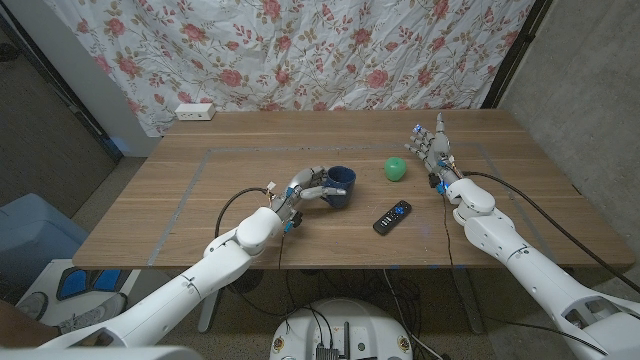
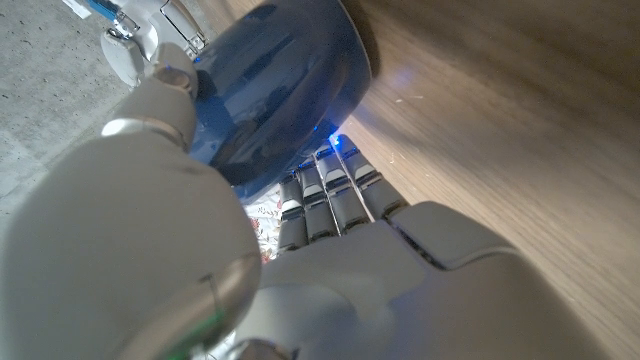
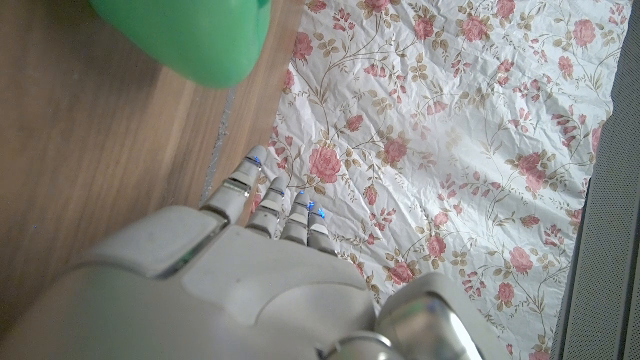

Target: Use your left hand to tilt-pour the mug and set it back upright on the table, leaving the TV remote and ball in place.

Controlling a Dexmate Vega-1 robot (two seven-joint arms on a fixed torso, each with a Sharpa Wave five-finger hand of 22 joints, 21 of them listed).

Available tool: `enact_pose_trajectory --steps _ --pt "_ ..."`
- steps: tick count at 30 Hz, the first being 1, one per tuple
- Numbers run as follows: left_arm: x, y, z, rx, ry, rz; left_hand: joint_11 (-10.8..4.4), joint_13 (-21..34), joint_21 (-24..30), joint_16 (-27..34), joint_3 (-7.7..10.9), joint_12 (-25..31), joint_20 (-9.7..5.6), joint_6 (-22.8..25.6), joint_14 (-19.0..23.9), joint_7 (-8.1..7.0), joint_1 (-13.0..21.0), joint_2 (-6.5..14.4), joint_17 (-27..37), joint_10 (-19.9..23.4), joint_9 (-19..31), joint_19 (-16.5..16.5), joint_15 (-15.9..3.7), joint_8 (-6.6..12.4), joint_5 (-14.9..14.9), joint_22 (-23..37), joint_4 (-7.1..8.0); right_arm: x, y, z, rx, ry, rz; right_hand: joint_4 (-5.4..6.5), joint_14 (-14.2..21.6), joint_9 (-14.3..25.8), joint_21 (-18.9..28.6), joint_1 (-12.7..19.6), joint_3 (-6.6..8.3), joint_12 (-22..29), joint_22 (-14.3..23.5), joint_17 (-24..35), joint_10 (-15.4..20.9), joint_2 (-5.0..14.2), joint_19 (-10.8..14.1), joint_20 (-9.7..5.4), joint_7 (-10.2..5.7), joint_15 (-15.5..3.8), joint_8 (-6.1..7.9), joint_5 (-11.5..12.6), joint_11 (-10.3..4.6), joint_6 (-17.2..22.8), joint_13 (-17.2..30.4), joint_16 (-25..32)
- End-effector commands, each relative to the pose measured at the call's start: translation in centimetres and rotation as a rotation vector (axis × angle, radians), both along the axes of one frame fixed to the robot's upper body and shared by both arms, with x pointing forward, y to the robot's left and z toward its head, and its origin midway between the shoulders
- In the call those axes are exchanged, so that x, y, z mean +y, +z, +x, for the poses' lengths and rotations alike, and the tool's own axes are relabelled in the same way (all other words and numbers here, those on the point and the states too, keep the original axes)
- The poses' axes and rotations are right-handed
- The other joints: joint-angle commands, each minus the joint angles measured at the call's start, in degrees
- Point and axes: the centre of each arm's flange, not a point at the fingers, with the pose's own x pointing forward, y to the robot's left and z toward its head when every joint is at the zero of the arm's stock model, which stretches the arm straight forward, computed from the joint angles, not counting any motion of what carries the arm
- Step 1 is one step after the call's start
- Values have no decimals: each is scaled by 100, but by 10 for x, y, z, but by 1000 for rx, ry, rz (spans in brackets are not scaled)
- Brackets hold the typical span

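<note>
A dark blue mug stands upright near the middle of the wooden table. My left hand wraps it from the left, fingers around its side. The left wrist view shows the mug close up, with the fingers against its wall and the thumb on its other side. A green ball lies to the mug's right, and a black TV remote lies nearer the front edge. My right hand stands open to the right of the ball, holding nothing.
A white power strip sits at the table's back left edge. A floral curtain hangs behind the table. Pale tape lines mark a rectangle on the tabletop. A cable trails over the table's right side.
</note>
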Motion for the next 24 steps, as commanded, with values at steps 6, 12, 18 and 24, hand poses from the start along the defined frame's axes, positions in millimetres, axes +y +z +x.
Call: enact_pose_trajectory --steps 6,12,18,24 --pt "3 -5 6 19 15 28 -648 129 -37 -85 254 -123 11 399 -159 -484 -1102 1479 -24 428 31 -127 -511 976 -2 -14 196 0 0 0 0 -1 0 7 45 13 51 30 -33 5 9 15 13 324 15 3 -7 -30 4 23 -18 46 14 47" --pt "9 -8 4 28 16 24 -585 74 -36 -172 282 -274 40 410 -287 -474 -1126 1454 -86 225 28 -155 -405 955 -3 -19 184 0 0 0 0 -1 0 7 45 13 51 31 -33 6 9 15 15 325 14 2 -6 -29 3 23 -17 43 14 47" --pt "13 -12 4 42 26 18 -506 4 -25 -283 293 -441 57 398 -497 -423 -1128 1404 -155 -9 21 -151 -283 912 -8 -22 156 0 0 0 0 -1 0 7 48 13 51 31 -35 7 9 15 17 326 14 2 -5 -25 3 24 -12 45 14 48" --pt "15 -13 4 47 21 12 -410 -48 -12 -311 294 -523 105 341 -548 -397 -1128 1385 -196 -102 10 -130 -207 849 -13 -23 154 0 0 0 0 0 0 7 47 13 51 30 -36 6 9 15 14 326 14 0 -16 -21 2 24 -11 42 14 48"
